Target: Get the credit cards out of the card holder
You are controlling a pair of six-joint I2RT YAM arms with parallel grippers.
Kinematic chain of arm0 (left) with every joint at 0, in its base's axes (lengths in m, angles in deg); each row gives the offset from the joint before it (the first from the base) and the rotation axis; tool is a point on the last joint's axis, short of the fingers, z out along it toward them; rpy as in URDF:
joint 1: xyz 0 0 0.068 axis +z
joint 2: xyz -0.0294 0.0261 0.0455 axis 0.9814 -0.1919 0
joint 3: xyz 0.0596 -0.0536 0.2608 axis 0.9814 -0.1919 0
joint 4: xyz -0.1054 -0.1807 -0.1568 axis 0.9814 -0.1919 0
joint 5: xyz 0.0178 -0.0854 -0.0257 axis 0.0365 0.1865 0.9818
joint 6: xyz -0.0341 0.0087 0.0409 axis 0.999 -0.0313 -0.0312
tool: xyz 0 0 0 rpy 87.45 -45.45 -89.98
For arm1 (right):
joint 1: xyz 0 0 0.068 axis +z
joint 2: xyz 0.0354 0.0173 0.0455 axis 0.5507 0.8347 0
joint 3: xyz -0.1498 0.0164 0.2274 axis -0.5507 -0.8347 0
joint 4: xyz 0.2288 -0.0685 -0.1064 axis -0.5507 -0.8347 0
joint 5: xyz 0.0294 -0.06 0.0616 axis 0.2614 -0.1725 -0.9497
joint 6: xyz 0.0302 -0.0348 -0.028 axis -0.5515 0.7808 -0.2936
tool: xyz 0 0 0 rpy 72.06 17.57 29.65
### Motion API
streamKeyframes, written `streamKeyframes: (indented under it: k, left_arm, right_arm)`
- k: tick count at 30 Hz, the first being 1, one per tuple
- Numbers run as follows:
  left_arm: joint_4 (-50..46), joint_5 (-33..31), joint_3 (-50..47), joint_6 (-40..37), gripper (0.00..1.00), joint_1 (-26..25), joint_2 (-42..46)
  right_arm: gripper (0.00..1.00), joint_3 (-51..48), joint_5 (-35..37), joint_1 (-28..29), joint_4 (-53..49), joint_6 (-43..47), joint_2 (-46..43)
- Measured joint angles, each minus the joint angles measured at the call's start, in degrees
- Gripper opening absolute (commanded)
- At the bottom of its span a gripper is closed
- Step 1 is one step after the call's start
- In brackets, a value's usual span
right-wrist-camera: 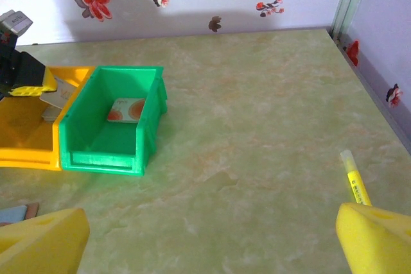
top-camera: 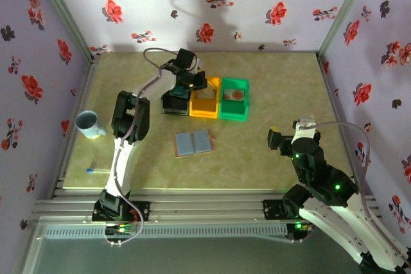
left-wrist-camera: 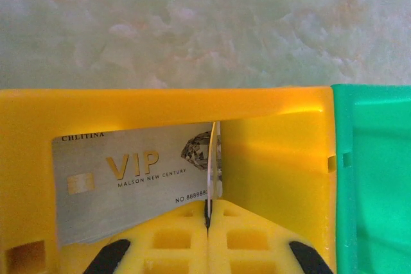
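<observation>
So the card holder [top-camera: 193,142] is lying open on the table [top-camera: 270,81], blue-grey inside facing up, just in front of the bins and apart from both grippers. The left gripper [left-wrist-camera: 208,217] is down inside the orange bin [left-wrist-camera: 276,152], fingers pinched tight on a thin card [left-wrist-camera: 215,158] seen edge-on (can't tell its colour). A silver VIP card [left-wrist-camera: 128,178] sits right beside it in the same bin. A pale card [right-wrist-camera: 125,110] with an orange-red spot lies in the green bin [right-wrist-camera: 109,145]. The right gripper [right-wrist-camera: 209,245] hangs over the table, fingers spread wide with nothing between them, near a yellow highlighter [right-wrist-camera: 355,181].
</observation>
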Motion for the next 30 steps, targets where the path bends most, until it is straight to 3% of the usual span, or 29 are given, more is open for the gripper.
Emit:
streamKeyframes:
  k: [19,30]
  left_arm:
    - [-2.27,-0.72,2.27,-0.92,0.0,0.0,-0.44]
    - [-3.5,-1.11,3.56,-1.09,0.1,0.0,-1.03]
  right_arm:
    - [0.99,-0.37,-0.22,-0.11,0.44,0.39,0.11]
    - [0.99,-0.37,-0.68,-0.22,0.44,0.39,0.11]
